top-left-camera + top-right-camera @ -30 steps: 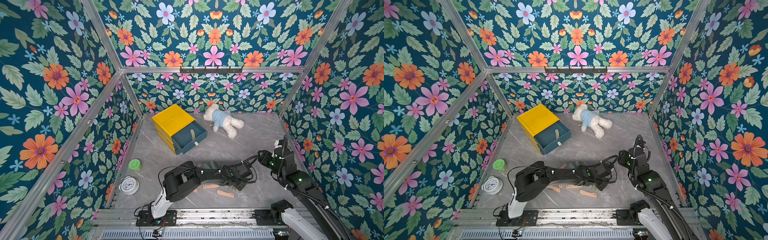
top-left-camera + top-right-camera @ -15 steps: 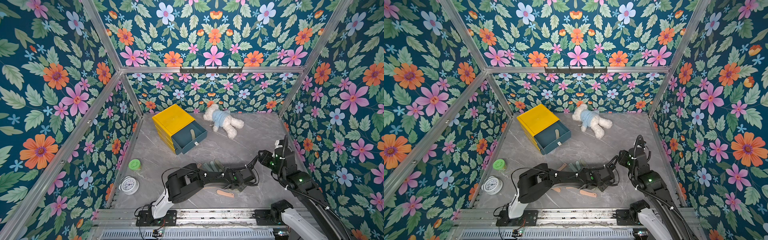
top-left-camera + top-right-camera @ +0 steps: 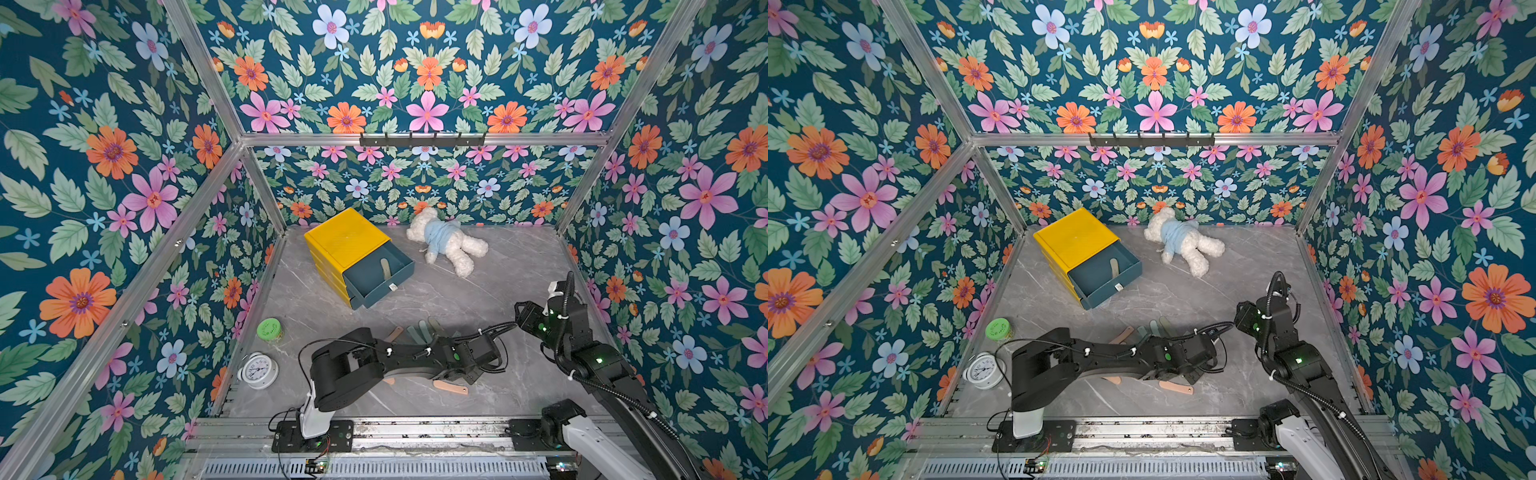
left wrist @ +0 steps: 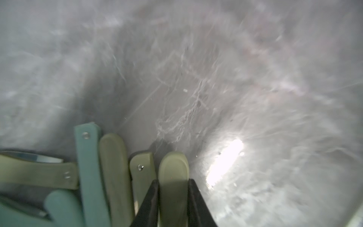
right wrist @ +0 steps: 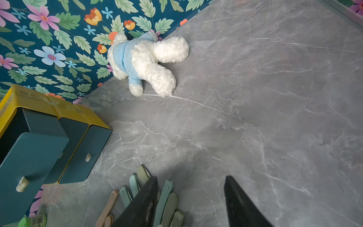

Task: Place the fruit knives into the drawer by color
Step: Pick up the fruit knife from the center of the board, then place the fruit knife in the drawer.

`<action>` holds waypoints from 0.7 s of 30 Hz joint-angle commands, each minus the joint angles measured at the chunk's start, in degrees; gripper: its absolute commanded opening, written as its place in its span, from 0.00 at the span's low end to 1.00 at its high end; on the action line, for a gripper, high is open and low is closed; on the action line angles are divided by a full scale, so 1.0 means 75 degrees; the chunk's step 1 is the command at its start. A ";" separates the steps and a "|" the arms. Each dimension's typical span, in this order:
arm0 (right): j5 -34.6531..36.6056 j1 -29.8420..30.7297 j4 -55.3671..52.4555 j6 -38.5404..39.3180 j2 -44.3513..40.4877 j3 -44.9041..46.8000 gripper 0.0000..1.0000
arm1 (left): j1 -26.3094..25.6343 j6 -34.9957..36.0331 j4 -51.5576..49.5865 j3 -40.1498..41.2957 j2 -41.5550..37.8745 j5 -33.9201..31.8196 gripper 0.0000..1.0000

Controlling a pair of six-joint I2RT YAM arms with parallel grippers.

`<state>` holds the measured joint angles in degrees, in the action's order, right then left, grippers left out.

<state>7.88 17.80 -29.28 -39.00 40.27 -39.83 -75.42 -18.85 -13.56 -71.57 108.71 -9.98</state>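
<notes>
Left pincer (image 4: pixel 173 181) now around olive knife (image 4: pixel 172 167)

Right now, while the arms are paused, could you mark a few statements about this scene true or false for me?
1. The left gripper is shut on a green knife. True.
2. The right gripper is holding something. False: it is open and empty.
3. A lone knife lies in the open drawer. True.
4. The teddy sits in the drawer. False: it lies on the table, by the back wall.
</notes>
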 commanded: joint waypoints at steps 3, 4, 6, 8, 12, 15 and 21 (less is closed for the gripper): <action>-0.0020 0.0008 0.0244 -0.0175 0.0036 0.0058 0.57 | 0.0030 -0.0112 0.0545 0.0177 -0.0978 -0.0097 0.19; -0.0054 0.0006 0.0276 -0.0190 0.0036 0.0071 0.57 | 0.0064 -0.0141 0.0578 0.0221 -0.1178 -0.0128 0.19; -0.0098 0.0011 0.0338 -0.0213 0.0036 0.0093 0.57 | 0.0189 -0.0151 0.0521 0.0263 -0.1613 -0.0248 0.19; -0.0152 0.0007 0.0398 -0.0239 0.0065 0.0108 0.57 | 0.0395 -0.0071 0.0409 0.0358 -0.2182 -0.0593 0.19; -0.0256 0.0005 0.0554 -0.0272 0.0147 0.0175 0.56 | 0.0818 0.0343 0.0079 0.0342 -0.3194 -0.1771 0.19; -0.0335 0.0012 0.0718 -0.0327 0.0242 0.0246 0.56 | 0.1295 0.0483 -0.0283 0.0098 -0.3768 -0.2460 0.18; -0.0434 0.0008 0.0858 -0.0344 0.0384 0.0272 0.56 | 0.2614 0.0879 -0.0448 -0.0159 -0.4488 -0.3415 0.17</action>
<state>4.89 17.82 -24.40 -40.49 43.00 -37.85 -58.28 -14.72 -15.05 -72.10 75.79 -29.85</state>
